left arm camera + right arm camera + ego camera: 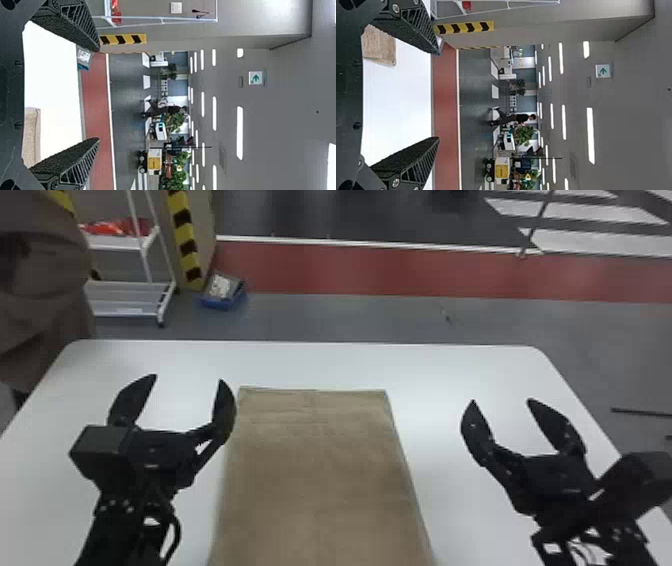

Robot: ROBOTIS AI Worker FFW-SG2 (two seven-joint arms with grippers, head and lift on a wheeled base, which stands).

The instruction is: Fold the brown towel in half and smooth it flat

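Observation:
The brown towel [320, 470] lies flat and lengthwise on the white table, with faint creases near its far edge; its near end runs out at the bottom of the head view. Left of the towel, my left gripper [181, 382] stands open above the table, its right finger close to the towel's left edge. My right gripper [500, 402] is open well to the towel's right. In the left wrist view, the left gripper [99, 95] has its fingers wide apart, the towel [32, 136] beyond them. Nothing is between the right gripper's fingers [440, 95]; part of the towel [379, 45] shows there.
The white table [450, 365] has rounded far corners. Beyond it are a white cart [125, 297], a striped pillar [185, 240] and a blue box [222, 292] on the floor. A person stands at the table's left side.

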